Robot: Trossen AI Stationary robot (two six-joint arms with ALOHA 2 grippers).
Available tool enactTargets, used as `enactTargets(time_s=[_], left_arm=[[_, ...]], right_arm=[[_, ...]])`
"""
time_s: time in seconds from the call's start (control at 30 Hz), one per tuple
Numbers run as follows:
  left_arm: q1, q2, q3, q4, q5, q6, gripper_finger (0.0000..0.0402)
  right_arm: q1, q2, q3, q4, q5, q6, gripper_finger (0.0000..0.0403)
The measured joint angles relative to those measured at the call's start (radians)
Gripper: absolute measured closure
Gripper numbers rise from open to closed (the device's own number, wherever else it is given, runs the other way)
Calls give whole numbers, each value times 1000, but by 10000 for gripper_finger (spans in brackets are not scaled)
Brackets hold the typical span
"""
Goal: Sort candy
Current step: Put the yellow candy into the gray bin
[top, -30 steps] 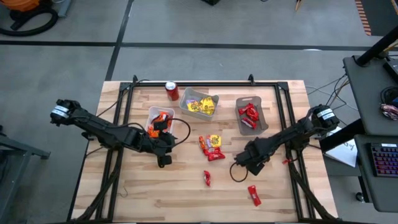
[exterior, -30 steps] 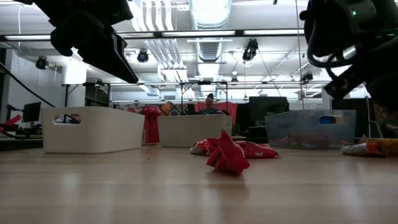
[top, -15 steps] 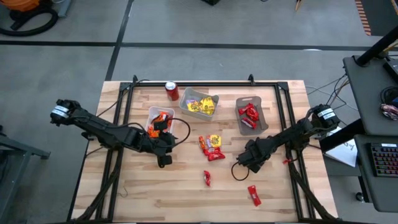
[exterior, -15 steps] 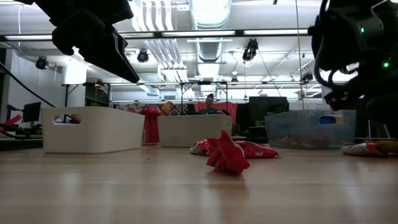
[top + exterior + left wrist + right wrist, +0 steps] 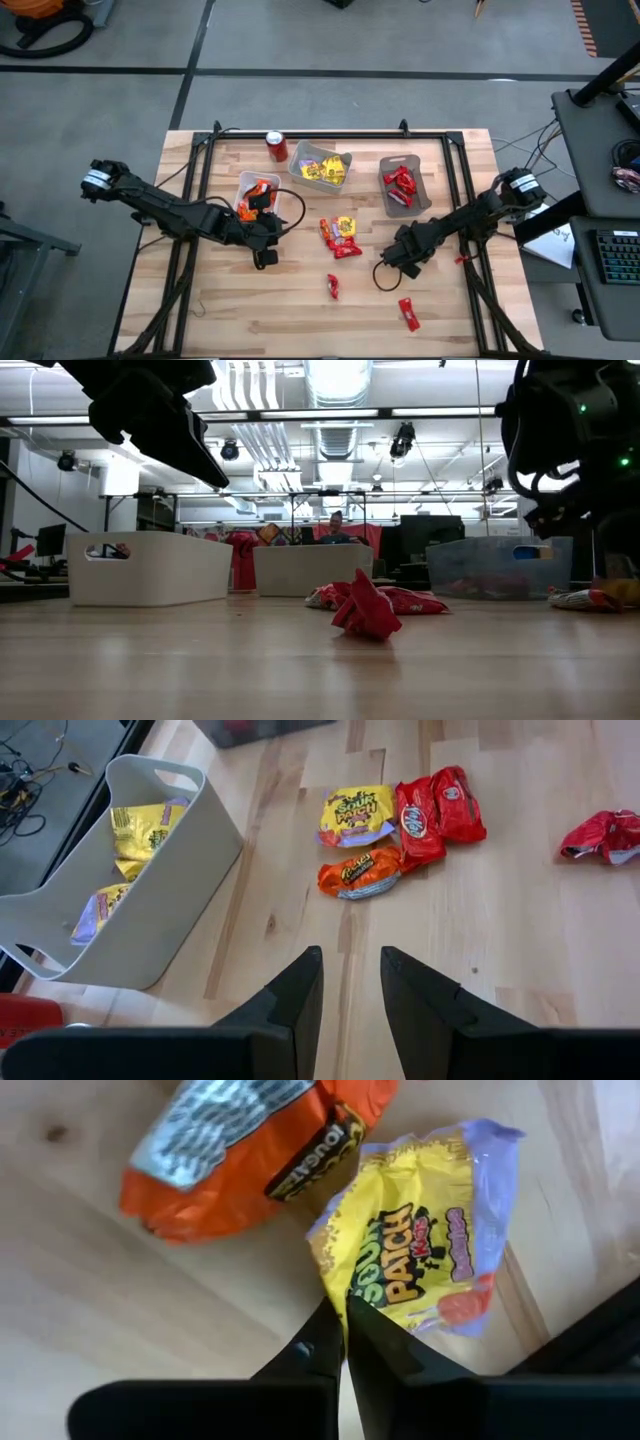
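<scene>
From above, the right gripper (image 5: 388, 262) has edged only slightly over the last second and hangs low over the surface (image 5: 300, 310), near the loose cluster of candy (image 5: 340, 235). The left gripper (image 5: 264, 257) waits in front of the orange bin (image 5: 245, 185). The yellow bin (image 5: 338, 160) and red bin (image 5: 425, 200) stand behind. At table height, the right arm has swung further right and settled over wrappers (image 5: 590, 598) lying there, while a red sweet (image 5: 368, 610) sits untouched in the middle. The left wrist view shows its fingers (image 5: 295, 1000) apart and empty. The right wrist view shows its fingers (image 5: 325, 1345) pinched shut on the edge of a yellow pouch (image 5: 420, 1270), just beside an orange pouch (image 5: 250, 1150). The grasp looks made.
</scene>
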Motion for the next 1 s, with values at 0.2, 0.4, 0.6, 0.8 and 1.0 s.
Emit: enactTargets(time_s=[0.2,0.4,0.6,0.8,1.0], left_arm=[[0,0,0,11,0,0,313],[0,0,0,44,-24,2,313],[0,0,0,53,-24,8,313],[0,0,0,68,-25,23,313],[0,0,0,74,-25,23,313]], right_arm=[[2,-42,45,-56,-18,3,394],[17,-110,124,-66,-18,3,394],[40,-182,226,-66,105,-36,394],[44,-222,330,-31,362,-158,394],[30,-223,365,188,489,-393,394]])
